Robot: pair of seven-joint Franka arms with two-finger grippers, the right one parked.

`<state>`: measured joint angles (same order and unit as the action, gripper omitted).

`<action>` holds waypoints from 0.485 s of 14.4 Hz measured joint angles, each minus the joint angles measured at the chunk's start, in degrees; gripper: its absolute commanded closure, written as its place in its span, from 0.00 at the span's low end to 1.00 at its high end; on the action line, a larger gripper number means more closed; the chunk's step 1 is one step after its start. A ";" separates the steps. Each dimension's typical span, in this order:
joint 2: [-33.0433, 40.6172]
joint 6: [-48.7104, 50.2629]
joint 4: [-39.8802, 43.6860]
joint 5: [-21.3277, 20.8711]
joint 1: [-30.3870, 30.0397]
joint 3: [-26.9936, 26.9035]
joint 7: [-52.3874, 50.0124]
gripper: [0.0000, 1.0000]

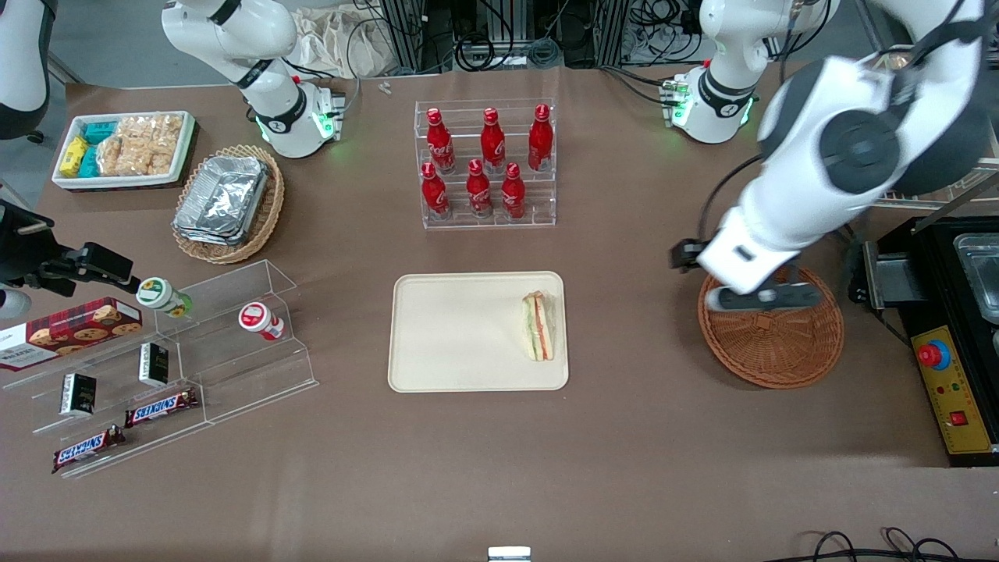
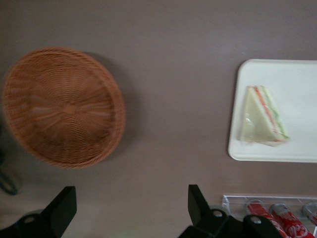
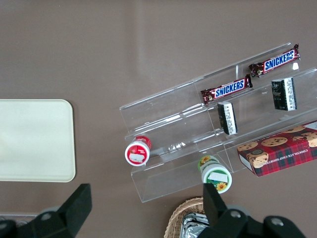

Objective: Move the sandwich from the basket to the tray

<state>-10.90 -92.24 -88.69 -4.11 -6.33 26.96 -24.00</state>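
Observation:
The sandwich (image 1: 538,326), a pale triangular wedge with green and orange-red filling, lies on the cream tray (image 1: 453,336), at the tray's edge nearest the basket. The reddish-brown wicker basket (image 1: 773,347) is empty and sits toward the working arm's end of the table. My left gripper (image 1: 769,299) hangs above the basket's rim farther from the front camera, open and holding nothing. In the left wrist view the gripper (image 2: 130,194) has its fingers wide apart over bare table, with the basket (image 2: 62,106), tray (image 2: 297,79) and sandwich (image 2: 262,116) all in sight.
A clear rack of red bottles (image 1: 488,164) stands farther from the camera than the tray. A tan wicker basket of foil containers (image 1: 228,203), a white snack bin (image 1: 125,148) and an acrylic snack shelf (image 1: 156,367) lie toward the parked arm's end. A black control box (image 1: 952,343) is beside the basket.

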 measured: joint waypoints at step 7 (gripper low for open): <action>8.18 5.88 -0.51 5.04 4.25 -16.50 12.52 0.00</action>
<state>-2.71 -86.37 -89.20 0.94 -2.08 10.46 -11.48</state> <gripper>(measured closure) 0.000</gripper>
